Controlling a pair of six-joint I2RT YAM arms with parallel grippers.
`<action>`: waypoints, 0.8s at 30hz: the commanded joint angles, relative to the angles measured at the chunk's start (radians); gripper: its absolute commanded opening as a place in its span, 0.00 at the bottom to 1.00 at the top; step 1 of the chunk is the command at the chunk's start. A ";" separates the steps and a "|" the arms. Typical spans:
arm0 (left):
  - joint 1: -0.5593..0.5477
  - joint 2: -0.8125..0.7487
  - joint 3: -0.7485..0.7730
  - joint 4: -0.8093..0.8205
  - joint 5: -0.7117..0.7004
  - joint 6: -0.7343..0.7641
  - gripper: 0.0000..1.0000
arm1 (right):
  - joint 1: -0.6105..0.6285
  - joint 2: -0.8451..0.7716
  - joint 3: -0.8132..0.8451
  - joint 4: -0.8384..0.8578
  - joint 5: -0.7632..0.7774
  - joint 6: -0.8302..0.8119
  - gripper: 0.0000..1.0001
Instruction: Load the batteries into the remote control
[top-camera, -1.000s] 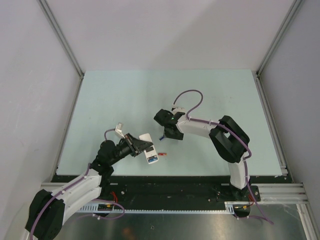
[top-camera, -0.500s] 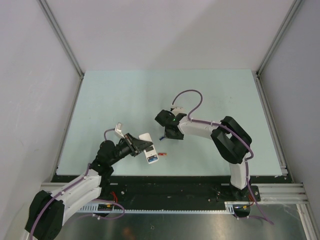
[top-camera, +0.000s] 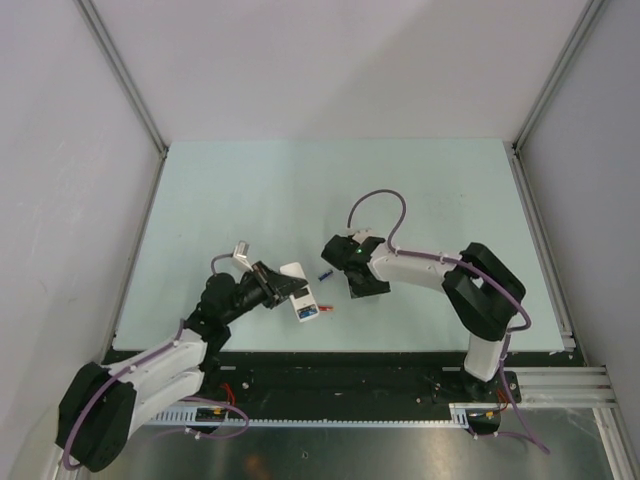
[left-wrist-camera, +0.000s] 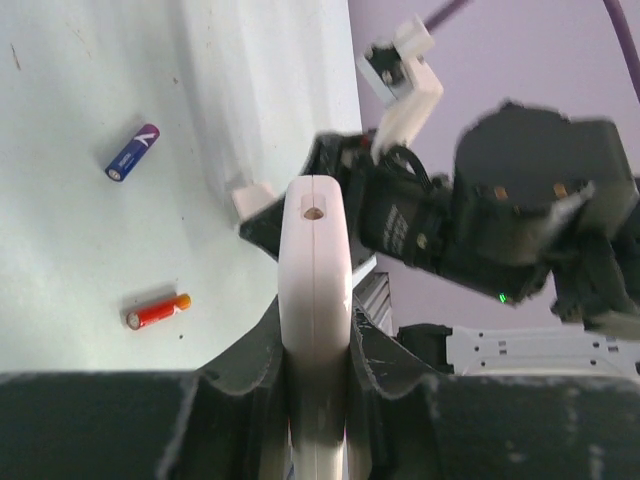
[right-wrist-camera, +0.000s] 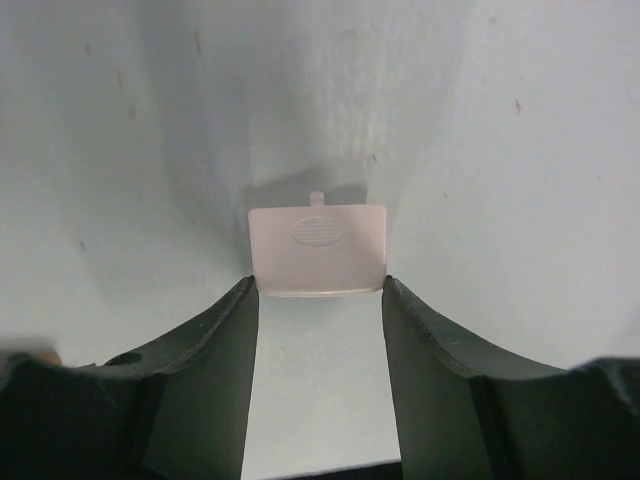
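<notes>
Grey walls close in a pale green bench (top-camera: 430, 190), with both arms reaching in from its near edge. From the lower left, the left arm (top-camera: 150, 370) stretches toward the middle of the bench. From the lower right, the right arm (top-camera: 480, 300) bends over to meet it, and the two hands end up near each other.

At the front centre the left hand (top-camera: 288, 288) is clenched on the remote (left-wrist-camera: 315, 270). In the left wrist view the remote stands edge-on between the fingers, a slim white bar with a small round hole near its far end. It points toward the bench's near edge.

The right hand (right-wrist-camera: 318, 287) points down at the bench, and its fingertips pinch the near corners of the cover (right-wrist-camera: 318, 250). This small pale plate has a ribbed oval grip and a little tab on its far edge.

Two batteries lie loose on the bench between the hands, well apart from each other. The blue-purple battery (left-wrist-camera: 132, 152) is farther from the arm bases. The red battery (left-wrist-camera: 158, 311), which has an orange end, lies nearer, just beside the remote's tip.
</notes>
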 joint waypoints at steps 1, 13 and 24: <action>-0.005 0.047 0.076 0.059 -0.027 -0.010 0.00 | 0.046 -0.136 -0.011 -0.104 0.020 -0.075 0.15; -0.019 0.240 0.156 0.194 -0.055 -0.044 0.00 | 0.089 -0.404 -0.009 -0.210 -0.066 -0.151 0.00; -0.122 0.510 0.190 0.666 -0.151 -0.088 0.00 | 0.135 -0.618 0.040 -0.170 -0.265 -0.250 0.00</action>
